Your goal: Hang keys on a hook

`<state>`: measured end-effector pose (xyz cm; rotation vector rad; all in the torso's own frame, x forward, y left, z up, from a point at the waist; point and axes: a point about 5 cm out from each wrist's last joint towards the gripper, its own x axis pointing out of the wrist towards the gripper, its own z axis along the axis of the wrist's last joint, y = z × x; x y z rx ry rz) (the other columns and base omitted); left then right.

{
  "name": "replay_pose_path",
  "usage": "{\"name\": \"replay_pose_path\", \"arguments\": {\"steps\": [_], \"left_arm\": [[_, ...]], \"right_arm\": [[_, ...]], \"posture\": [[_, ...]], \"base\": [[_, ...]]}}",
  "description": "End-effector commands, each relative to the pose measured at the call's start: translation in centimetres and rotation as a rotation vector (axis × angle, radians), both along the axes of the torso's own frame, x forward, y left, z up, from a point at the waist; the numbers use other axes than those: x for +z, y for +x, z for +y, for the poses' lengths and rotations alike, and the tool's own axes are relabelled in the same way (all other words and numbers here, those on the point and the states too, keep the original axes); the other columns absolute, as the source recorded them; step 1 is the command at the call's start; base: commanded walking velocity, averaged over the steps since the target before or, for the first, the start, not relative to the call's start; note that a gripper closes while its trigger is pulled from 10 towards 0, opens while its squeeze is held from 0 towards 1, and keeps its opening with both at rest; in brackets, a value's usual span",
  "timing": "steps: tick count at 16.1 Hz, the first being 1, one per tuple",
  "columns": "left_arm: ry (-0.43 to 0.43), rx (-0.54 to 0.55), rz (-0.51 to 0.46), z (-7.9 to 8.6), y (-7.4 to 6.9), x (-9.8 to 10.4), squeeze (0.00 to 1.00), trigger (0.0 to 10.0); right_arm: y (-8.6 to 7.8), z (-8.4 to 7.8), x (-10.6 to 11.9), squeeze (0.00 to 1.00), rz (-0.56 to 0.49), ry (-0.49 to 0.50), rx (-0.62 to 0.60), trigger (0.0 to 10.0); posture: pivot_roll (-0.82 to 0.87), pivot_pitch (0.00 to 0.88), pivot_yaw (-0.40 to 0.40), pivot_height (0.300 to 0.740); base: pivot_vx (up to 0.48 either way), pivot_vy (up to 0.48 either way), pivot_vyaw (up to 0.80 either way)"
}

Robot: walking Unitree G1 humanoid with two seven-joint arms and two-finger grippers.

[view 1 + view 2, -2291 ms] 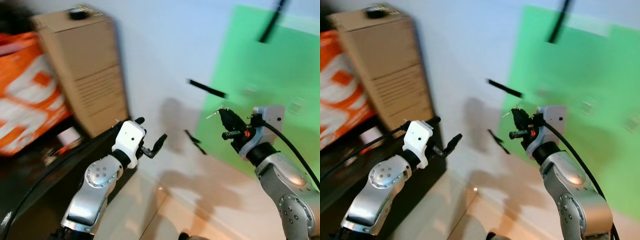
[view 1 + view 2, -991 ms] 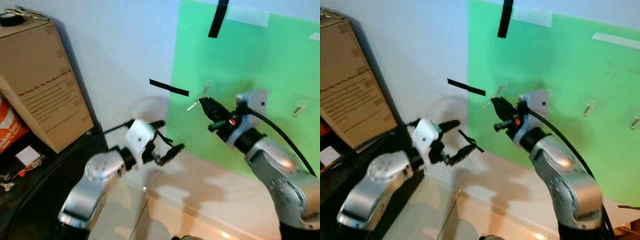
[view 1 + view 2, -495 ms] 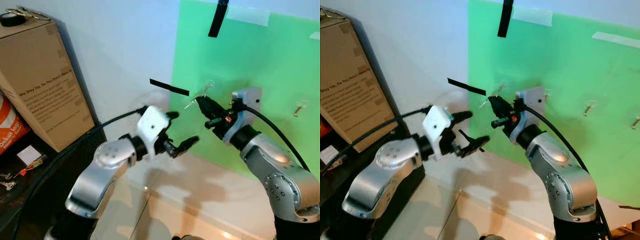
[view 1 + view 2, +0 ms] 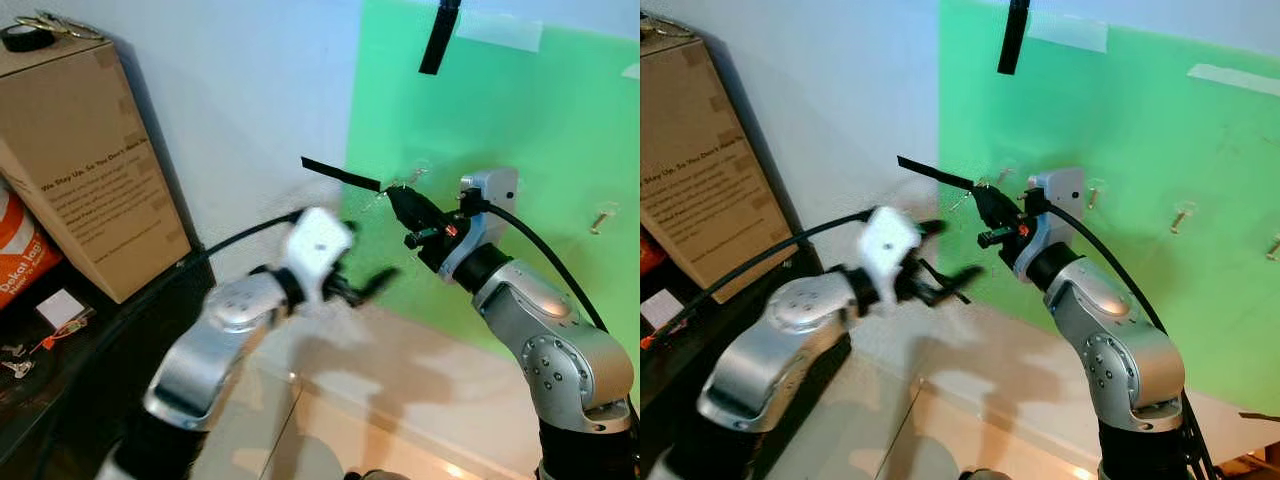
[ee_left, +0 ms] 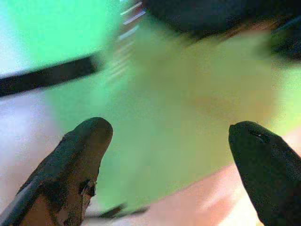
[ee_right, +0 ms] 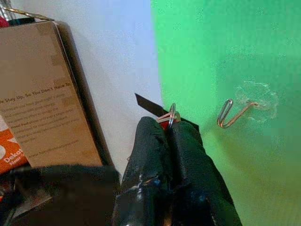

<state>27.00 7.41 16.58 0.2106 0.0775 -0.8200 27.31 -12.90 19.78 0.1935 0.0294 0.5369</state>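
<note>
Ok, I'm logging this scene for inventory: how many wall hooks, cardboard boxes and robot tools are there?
Wall hooks: 4
Cardboard boxes: 1
Tools: 2, the left tool open and the right tool shut on keys
Total: 7

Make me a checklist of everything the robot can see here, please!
Surface: green sheet taped to a white wall.
Job's things: key ring pinched in right gripper; nearest wire hook bare, close beside it.
Clutter: cardboard box, black tape strips.
Grippers: right gripper shut on key ring, raised near the hook; left gripper open, blurred.
Cables: black cable along the right arm.
Surroundings: dark shelf, pale floor.
</note>
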Motion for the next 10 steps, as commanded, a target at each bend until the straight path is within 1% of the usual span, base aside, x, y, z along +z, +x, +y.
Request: {"name": "replay_pose_path", "arguments": {"steps": [1, 2, 3, 4, 5, 7, 8, 9, 10], "left_arm": [[0.024, 0.061, -0.011, 1.2, 0.4, 0.0, 0.0, 10.0], [0.04, 0.081, 0.005, 3.6, -0.5, -0.3, 0.0, 10.0], [0.045, 0.092, 0.016, 6.0, -1.5, -1.0, 0.0, 10.0], [0.049, 0.096, 0.028, 8.5, -2.7, -2.2, 0.0, 10.0], [0.043, 0.077, 0.042, 9.5, -3.3, -3.1, 0.0, 10.0], [0.016, 0.061, 0.054, 9.5, -3.3, -4.2, 0.0, 10.0], [0.009, 0.08, 0.058, 9.4, -3.0, -4.6, 0.0, 10.0], [0.012, 0.087, 0.058, 9.3, -2.8, -4.8, 0.0, 10.0], [-0.012, 0.091, 0.064, 8.7, -2.5, -4.7, 0.0, 10.0]], "right_arm": [[0.0, -0.5, 0.2, 0.0, -0.003, -0.001, -0.009, 10.0], [0.0, -0.8, 0.1, 0.0, 0.003, -0.003, -0.014, 10.0], [-0.1, -1.0, 0.1, 0.0, 0.006, -0.003, -0.016, 10.0], [-0.1, -1.1, 0.0, 0.0, 0.01, -0.001, -0.016, 10.0], [0.0, -1.1, 0.0, 0.0, 0.01, 0.003, -0.01, 10.0], [0.1, -0.8, 0.2, 0.0, 0.004, 0.01, 0.007, 10.0], [0.2, -0.6, 0.4, 0.0, -0.002, 0.012, 0.022, 10.0], [0.2, -0.5, 0.4, 0.0, -0.005, 0.012, 0.029, 10.0], [0.2, -0.5, 0.5, 0.0, -0.01, 0.011, 0.035, 10.0]], "posture": [[-0.06, 0.0, -0.01, 0.74], [-0.06, 0.0, -0.014, 0.74], [-0.05, 0.0, -0.021, 0.74], [-0.05, 0.0, -0.03, 0.74], [-0.05, 0.0, -0.037, 0.74], [-0.05, 0.0, -0.036, 0.74], [-0.05, 0.0, -0.034, 0.74], [-0.05, 0.0, -0.034, 0.74], [-0.05, 0.0, -0.033, 0.74]], "base": [[0.0, 0.0, 0.0], [0.0, 0.0, 0.0], [0.0, 0.0, 0.0], [0.0, 0.0, 0.0], [0.0, 0.0, 0.0], [0.0, 0.0, 0.0], [0.0, 0.0, 0.0], [0.0, 0.0, 0.0], [0.0, 0.0, 0.0]]}}
